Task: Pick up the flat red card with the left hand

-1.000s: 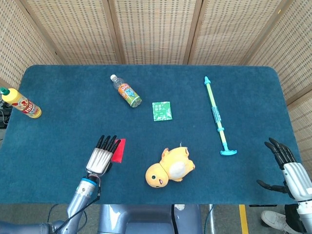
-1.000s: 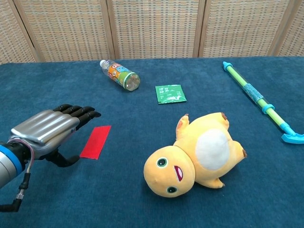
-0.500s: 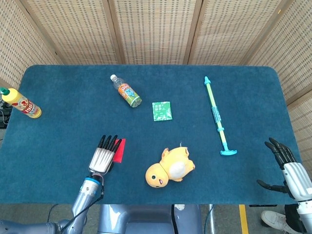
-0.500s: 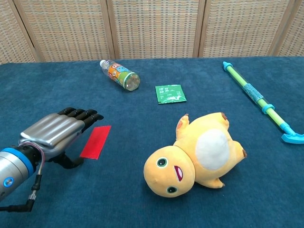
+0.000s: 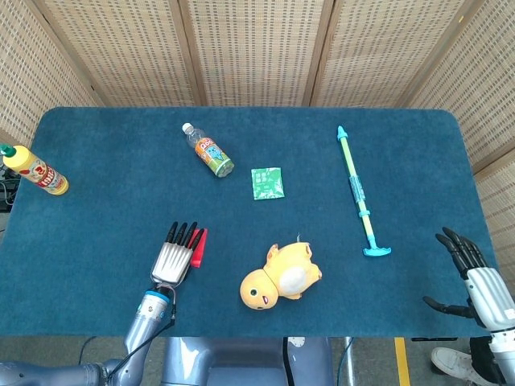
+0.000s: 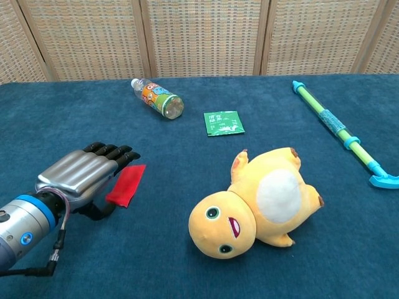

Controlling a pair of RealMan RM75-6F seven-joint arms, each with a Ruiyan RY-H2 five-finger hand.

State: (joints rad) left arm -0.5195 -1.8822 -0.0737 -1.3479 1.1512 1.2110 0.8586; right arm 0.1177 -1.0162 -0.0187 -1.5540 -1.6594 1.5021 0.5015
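— Why is the metal-backed left hand [image 6: 84, 174] lying so low over the blue felt worktop [image 6: 187, 261], palm down?

— I judge it is set for a thin thing: the flat red card [image 6: 127, 183] gives no side to grab, so the black fingers [image 6: 118, 153] lie out nearly flat and close to the cloth, with the thumb tucked underneath on the near side. In the head view the fingers [image 5: 183, 236] cover the card's left part and only a red strip [image 5: 198, 247] shows.

— Does the hand hold it yet?

— I cannot tell for certain. The fingers are stretched out and apart, and nothing looks clamped. The card's near end seems slightly raised in the chest view, but that is unclear.

— Which way does the card run?

— Its long axis runs near to far, leaning a little right at the far end, roughly in line with the fingers. It sits in the near-left part of the worktop, left of the yellow plush dinosaur [image 6: 259, 202].

— And the right hand [image 5: 475, 281]?

— Off the near right corner, fingers spread, holding nothing, well clear of the job.
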